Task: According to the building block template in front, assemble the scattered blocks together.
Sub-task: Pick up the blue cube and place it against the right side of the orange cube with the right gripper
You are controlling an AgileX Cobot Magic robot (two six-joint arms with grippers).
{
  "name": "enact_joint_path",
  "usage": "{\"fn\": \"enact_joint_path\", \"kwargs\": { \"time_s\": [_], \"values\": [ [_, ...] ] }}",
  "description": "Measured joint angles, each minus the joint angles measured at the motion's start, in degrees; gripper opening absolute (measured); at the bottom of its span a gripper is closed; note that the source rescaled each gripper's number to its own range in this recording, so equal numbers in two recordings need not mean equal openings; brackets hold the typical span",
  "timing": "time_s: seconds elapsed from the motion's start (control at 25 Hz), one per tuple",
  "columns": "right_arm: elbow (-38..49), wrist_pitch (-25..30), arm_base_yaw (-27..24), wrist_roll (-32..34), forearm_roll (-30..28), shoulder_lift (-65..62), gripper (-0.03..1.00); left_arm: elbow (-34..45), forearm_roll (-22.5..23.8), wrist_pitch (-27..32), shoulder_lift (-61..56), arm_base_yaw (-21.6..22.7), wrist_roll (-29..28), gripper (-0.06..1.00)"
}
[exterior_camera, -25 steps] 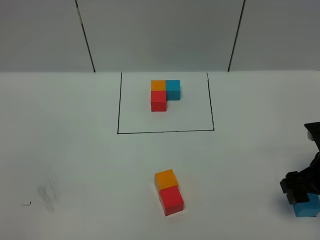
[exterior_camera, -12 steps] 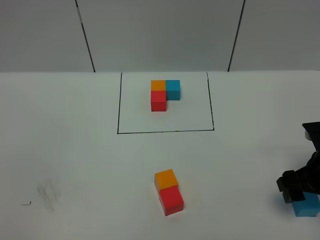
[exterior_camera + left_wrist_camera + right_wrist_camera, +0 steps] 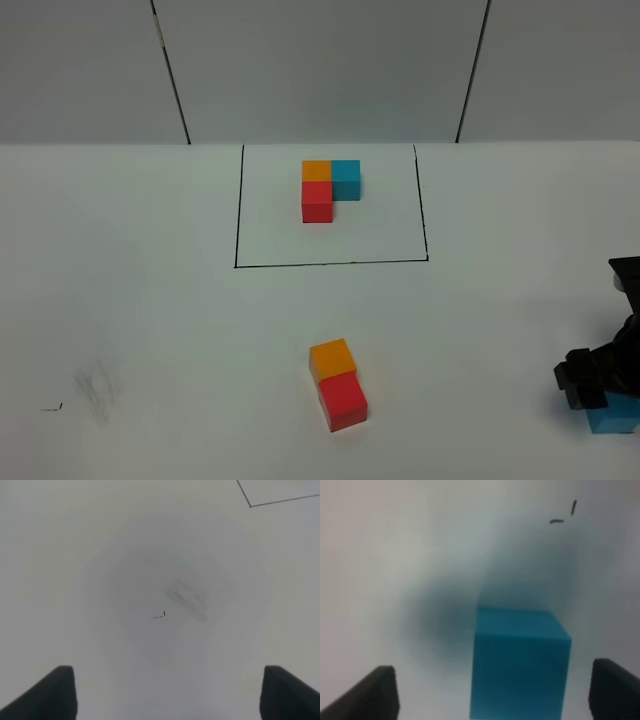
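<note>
The building block template (image 3: 330, 185) is a black-framed rectangle at the back centre, holding an L of orange, blue and red cubes. Of the scattered blocks, the orange cube (image 3: 332, 357) and red cube (image 3: 343, 399) touch each other at the front centre. The light blue cube (image 3: 614, 417) lies at the far right, partly covered by my right gripper (image 3: 585, 385). In the right wrist view the blue cube (image 3: 520, 662) sits between the open fingers of the right gripper (image 3: 495, 695), with gaps on both sides. My left gripper (image 3: 172, 695) is open over bare table.
A grey smudge (image 3: 185, 597) and a small black mark (image 3: 160, 615) lie on the table beneath the left gripper, also visible as a smudge (image 3: 95, 385) at the front left. A corner of the template's frame (image 3: 250, 502) shows in the left wrist view.
The right gripper has shifted slightly down and toward the front over the blue cube. The cubes have not moved.
</note>
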Motion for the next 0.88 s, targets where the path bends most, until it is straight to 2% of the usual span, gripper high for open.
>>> {"fn": "enact_joint_path", "kwargs": {
  "time_s": [0.44,0.88],
  "values": [
    [0.0,-3.01,-0.41,-0.05,0.19,5.07,0.59,0.0,0.0,0.0,0.0,0.0,0.0,0.99],
    [0.04,-2.94,-2.12,-0.05,0.19,6.31,0.59,0.0,0.0,0.0,0.0,0.0,0.0,0.99]
  ]
}}
